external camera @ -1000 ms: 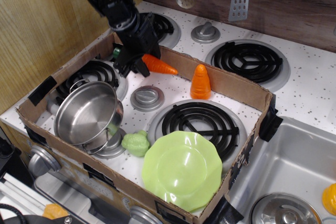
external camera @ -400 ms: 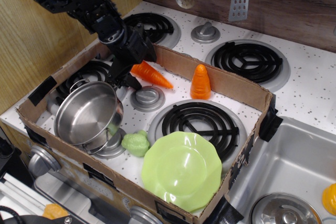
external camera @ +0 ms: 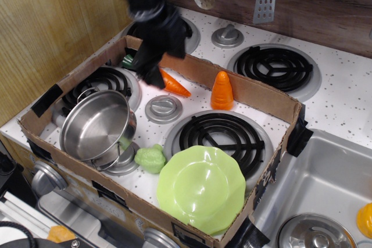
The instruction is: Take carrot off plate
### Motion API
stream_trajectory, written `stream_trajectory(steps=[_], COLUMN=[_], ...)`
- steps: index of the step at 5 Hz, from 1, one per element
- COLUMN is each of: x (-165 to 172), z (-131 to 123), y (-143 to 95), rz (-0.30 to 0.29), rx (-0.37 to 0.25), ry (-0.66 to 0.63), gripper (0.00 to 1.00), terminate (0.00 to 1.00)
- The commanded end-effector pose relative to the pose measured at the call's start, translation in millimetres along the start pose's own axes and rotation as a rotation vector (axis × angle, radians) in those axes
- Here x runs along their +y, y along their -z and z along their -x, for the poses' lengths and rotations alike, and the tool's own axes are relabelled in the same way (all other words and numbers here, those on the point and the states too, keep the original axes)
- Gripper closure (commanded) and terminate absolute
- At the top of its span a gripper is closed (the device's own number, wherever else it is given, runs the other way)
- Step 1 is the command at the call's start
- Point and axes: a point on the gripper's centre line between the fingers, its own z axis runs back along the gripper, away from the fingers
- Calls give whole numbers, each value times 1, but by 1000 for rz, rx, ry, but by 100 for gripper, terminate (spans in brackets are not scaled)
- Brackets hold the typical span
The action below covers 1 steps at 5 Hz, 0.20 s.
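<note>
The carrot (external camera: 176,86) lies inside the cardboard box at the back left, off the plate. Its orange tip points right and its green stem end (external camera: 128,60) shows to the left of the gripper. My gripper (external camera: 150,71) is dark and motion-blurred. It hangs right over the carrot's middle and hides it. The jaws no longer grip the carrot. The lime-green plate (external camera: 202,189) sits at the box's front right with nothing on it.
A steel pot (external camera: 96,125) lies tilted at the front left. A small green lump (external camera: 151,158) sits beside the plate. A stubby orange cone (external camera: 221,91) stands by the cardboard box's back wall (external camera: 258,96). A grey knob (external camera: 163,108) is mid-box, and a sink (external camera: 325,184) is at the right.
The arm swung from the left to come in from above, now blurred. The carrot sits a little lower than before, and its green stem shows again.
</note>
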Motion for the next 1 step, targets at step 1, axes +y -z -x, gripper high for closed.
stream_trajectory(steps=[1], x=[25], z=[-21], y=[-52], rz=[191], rx=[41], ry=[-408], gripper=[0], terminate=[100])
